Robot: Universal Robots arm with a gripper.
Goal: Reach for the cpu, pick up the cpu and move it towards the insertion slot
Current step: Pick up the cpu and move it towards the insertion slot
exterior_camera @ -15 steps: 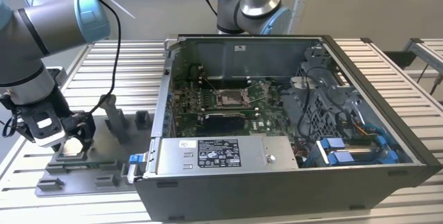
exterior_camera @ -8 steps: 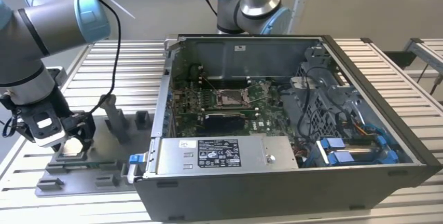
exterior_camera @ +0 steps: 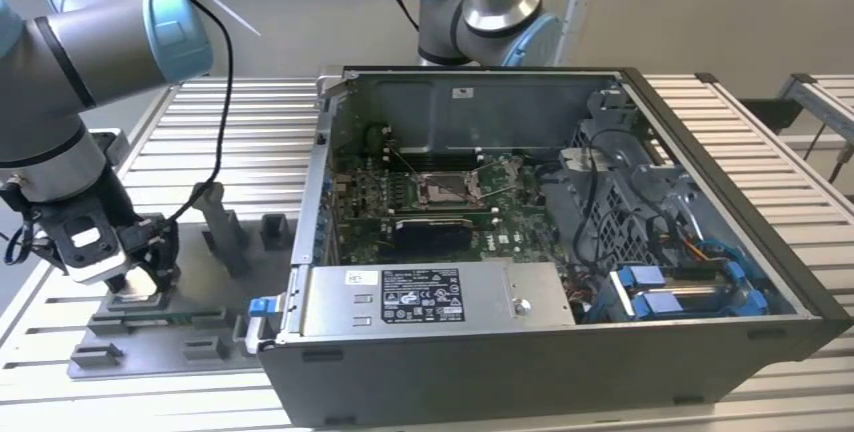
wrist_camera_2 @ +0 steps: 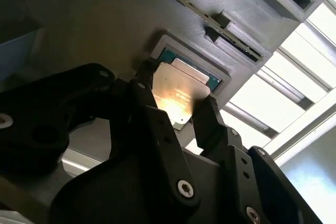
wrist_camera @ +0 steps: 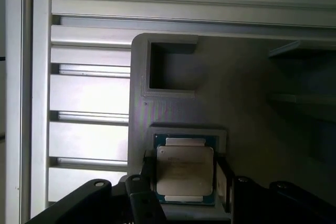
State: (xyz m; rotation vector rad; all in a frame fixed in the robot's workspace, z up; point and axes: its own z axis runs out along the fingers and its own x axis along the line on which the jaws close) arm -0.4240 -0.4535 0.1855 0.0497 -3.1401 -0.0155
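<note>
Ribbed aluminium slats form the table (exterior_camera: 240, 122), which carries an open dark-grey metal computer case (exterior_camera: 534, 372). To the exterior view's left of the case lies a matte grey plastic tray (exterior_camera: 174, 327) with raised blocks and square pockets. The arm's black tool (exterior_camera: 135, 290) is lowered onto this tray. In both wrist views the cpu (wrist_camera: 185, 169), a thin flat square with a silvery, faintly shiny face and a teal rim, lies flat in a shallow square recess of the tray. The tool's fingers (wrist_camera_2: 143, 88) are apart, one on each side of the cpu, close to its opposite edges. The insertion slot (exterior_camera: 445, 188), a small square with a shiny metal frame, sits on the green board inside the case, well apart from the tool.
</note>
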